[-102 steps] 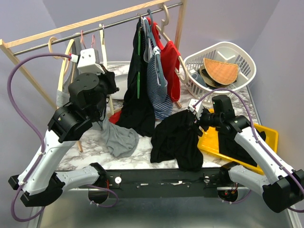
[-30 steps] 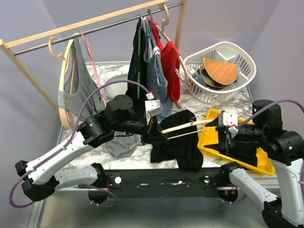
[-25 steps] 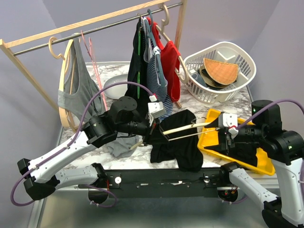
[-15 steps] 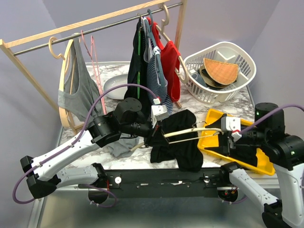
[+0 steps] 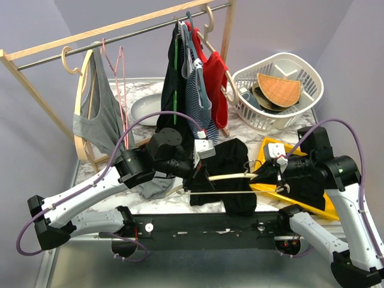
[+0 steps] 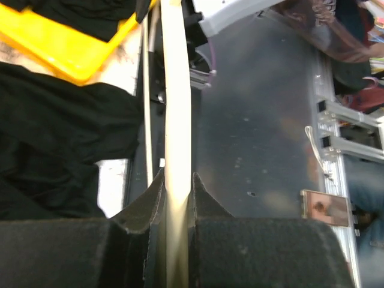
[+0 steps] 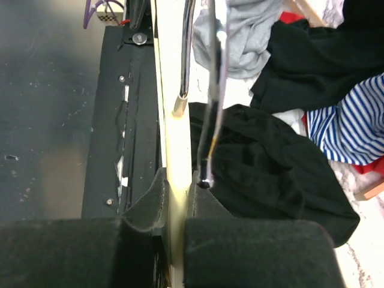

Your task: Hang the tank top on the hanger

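The black tank top (image 5: pixel 230 157) lies crumpled on the marble table near its front edge. The cream wooden hanger (image 5: pixel 231 176) hangs level well above it, held at both ends. My left gripper (image 5: pixel 201 174) is shut on one arm of the hanger (image 6: pixel 177 108), with the tank top (image 6: pixel 54 144) to its left in the left wrist view. My right gripper (image 5: pixel 267 174) is shut on the other arm of the hanger (image 7: pixel 169 108), beside the dark metal hook (image 7: pixel 213 90). In the right wrist view the tank top (image 7: pixel 270 174) spreads out to the right of the right gripper (image 7: pixel 178 177). The left gripper (image 6: pixel 178 179) clamps the wood tightly.
A yellow tray (image 5: pixel 333 165) with a black garment sits at the right. Behind it stands a white basket (image 5: pixel 277 90). The clothes rail (image 5: pixel 120 30) carries several garments, a grey tank top (image 5: pixel 96 114) and a pink wire hanger (image 5: pixel 120 78). A white bowl (image 5: pixel 144 109) sits behind.
My right gripper has come in and shut on the hanger's end. The hanger has dropped lower and levelled over the tank top. The left arm shifted far to the right.
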Motion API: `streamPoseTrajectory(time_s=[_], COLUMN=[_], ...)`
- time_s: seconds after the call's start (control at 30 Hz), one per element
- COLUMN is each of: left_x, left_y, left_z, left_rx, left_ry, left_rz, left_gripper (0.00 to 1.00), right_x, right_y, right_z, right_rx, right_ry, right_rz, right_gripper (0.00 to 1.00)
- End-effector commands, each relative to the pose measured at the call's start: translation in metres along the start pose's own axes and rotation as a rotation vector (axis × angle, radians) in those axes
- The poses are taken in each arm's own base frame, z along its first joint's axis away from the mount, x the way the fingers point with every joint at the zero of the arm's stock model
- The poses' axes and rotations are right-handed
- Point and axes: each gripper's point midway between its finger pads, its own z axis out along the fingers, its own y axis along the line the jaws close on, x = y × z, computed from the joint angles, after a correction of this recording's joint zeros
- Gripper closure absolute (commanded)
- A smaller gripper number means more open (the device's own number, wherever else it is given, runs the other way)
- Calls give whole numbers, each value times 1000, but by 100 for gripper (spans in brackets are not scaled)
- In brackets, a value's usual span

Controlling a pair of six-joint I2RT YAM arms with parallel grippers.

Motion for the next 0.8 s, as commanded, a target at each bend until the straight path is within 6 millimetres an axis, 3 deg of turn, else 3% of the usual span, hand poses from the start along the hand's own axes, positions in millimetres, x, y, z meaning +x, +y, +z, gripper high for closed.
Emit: streamPoseTrajectory(time_s=[0.0, 0.07, 0.1, 0.2, 0.27, 0.43, 0.57, 0.63, 0.77], left_x=[-19, -18, -19, -12, -6, 22, 64, 81, 118], left_y=[7, 14, 21, 34, 40, 55, 73, 82, 102], left_z=[3, 3, -1, -13, -19, -32, -20, -12, 2], left_rx=[-49, -89, -141, -251, -310, -448, -550, -603, -718], left_ry=[-83, -88, -100, -88, -82, -49, 40, 78, 137], left_rz=[39, 29, 25, -6, -22, -78, -151, -195, -258], left_gripper=[88, 66, 39, 13, 7, 4, 7, 18, 27], right_x=[4, 10, 19, 37, 46, 64, 73, 74, 75], right_y=[6, 2, -4, -12, -11, -17, -28, -29, -30], right_z=[-2, -5, -9, -22, -33, -63, -74, -74, -72], right_rx=[18, 65, 118, 233, 297, 485, 574, 582, 579], right_ry=[2, 33, 81, 181, 239, 364, 412, 409, 407], right_rz=[12, -9, -1, 4, 8, 13, 43, 58, 67], right_gripper=[99, 99, 99, 99, 99, 99, 99, 99, 99])
